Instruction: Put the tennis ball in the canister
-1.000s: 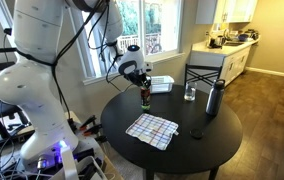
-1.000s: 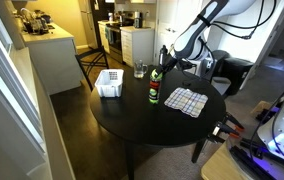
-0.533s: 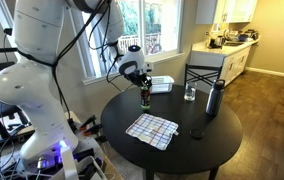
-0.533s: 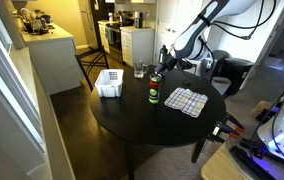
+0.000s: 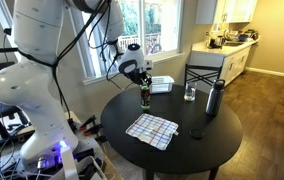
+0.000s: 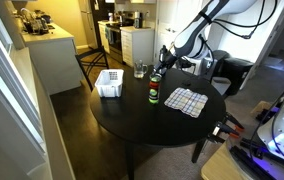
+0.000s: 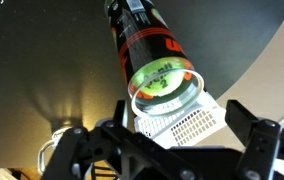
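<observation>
- The gripper (image 7: pixel 167 145) hangs right over the canister (image 7: pixel 147 45), fingers (image 7: pixel 74 140) spread wide with nothing between them.
- The tennis ball (image 7: pixel 164 86) is inside, showing green through the tube's clear top, just below the rim.
- The danger I see: a finger clipping that rim on the way up could topple this slim tube across the table (image 7: pixel 42 60).
- In both exterior views, the canister (image 5: pixel 145 97) (image 6: pixel 154 92) matches a second ago; the gripper has opened wider and risen slightly.

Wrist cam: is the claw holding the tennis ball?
No, the tennis ball sits inside the open top of the canister, and the claw is open and empty.
</observation>
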